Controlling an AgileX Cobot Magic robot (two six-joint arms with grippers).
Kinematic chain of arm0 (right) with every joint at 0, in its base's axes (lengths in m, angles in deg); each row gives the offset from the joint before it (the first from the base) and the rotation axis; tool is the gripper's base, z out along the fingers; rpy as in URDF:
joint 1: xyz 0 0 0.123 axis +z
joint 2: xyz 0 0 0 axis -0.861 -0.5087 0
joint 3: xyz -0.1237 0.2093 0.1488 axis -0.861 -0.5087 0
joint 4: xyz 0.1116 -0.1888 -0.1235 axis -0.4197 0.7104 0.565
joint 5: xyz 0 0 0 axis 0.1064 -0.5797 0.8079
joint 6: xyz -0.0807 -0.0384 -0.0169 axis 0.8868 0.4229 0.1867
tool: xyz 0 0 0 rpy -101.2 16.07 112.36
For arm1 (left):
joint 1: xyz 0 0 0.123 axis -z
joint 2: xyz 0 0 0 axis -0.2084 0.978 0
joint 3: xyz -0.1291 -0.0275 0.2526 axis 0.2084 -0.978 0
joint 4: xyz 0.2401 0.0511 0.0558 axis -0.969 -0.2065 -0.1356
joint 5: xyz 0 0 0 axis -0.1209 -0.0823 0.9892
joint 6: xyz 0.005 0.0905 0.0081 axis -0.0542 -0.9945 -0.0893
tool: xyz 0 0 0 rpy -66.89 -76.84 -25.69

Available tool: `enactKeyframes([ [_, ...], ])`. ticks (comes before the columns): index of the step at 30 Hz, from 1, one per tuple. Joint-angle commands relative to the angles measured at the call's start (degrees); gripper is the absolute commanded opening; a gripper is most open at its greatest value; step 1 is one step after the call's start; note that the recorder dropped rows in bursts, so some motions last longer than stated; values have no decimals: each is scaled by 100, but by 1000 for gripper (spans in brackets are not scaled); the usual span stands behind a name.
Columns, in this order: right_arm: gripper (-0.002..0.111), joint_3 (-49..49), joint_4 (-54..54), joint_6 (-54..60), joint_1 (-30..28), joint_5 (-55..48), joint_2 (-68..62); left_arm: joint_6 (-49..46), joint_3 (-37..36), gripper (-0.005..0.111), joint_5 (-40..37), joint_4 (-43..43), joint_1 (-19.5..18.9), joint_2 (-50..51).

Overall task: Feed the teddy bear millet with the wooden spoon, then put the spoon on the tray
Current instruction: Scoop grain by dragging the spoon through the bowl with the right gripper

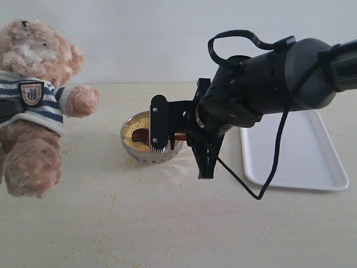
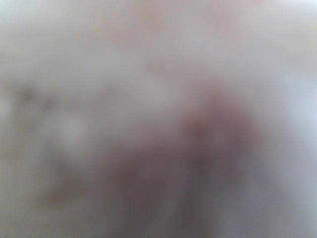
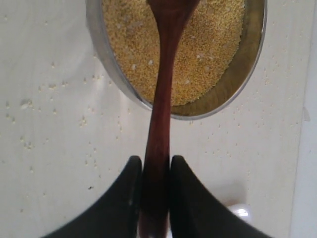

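Right arm: the right fingers (image 3: 126, 198) are closed to a narrow gap and clamp the wooden spoon (image 3: 161, 114) by its handle, one finger on each side, both touching the wood. The grip sits towards the rear end of the handle. The remaining length runs out from between the fingers, crosses the near rim of the steel bowl (image 3: 99, 44) and ends over the millet (image 3: 208, 49). The spoon's oval head is inside the bowl; it is cut off at the picture's edge in the right wrist view, so whether it carries grain cannot be told.

In the exterior view the right fingers (image 1: 159, 125) stand at the bowl's (image 1: 146, 157) right side, one directly in front of its rim. The dark red spoon head (image 1: 140, 135) shows against the millet (image 1: 131, 129) inside.

The teddy bear (image 1: 33, 100) is well to the left of the bowl, one paw stretched towards it, not touching it. The tray (image 1: 301, 151) lies flat on the table (image 1: 184, 234) to the right of the bowl, apart from it, partly hidden by the arm. Stray grains (image 1: 111, 234) are scattered on the table in front of and beside the bowl.

Left arm: the left wrist view is blurred throughout. The left fingers are most likely closed on the teddy bear.
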Motion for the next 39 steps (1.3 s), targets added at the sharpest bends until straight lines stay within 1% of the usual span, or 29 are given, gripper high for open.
enactKeyframes([
  [1,0,24,-52,-219,16,57,20,-25,-31,5,-95,82,4,-1],
  [7,0,24,-52,-935,16,92,20,-25,-31,5,-95,82,4,-1],
  [13,0,24,1,-1080,16,74,20,-25,-31,5,-95,82,4,-1],
  [17,0,24,588,-1105,16,10,20,-25,-31,5,-95,82,4,-1],
  [20,0,24,1295,-1483,16,-99,20,-25,-31,5,-95,82,4,-1],
  [23,0,24,1504,-1497,16,-189,20,-25,-31,5,-95,82,4,-1],
  [35,0,24,1412,-1084,221,-365,-2,-25,-31,5,-95,82,4,-1],
  [39,0,24,1000,-977,221,-399,-2,-25,-31,5,-95,82,4,-1],
])
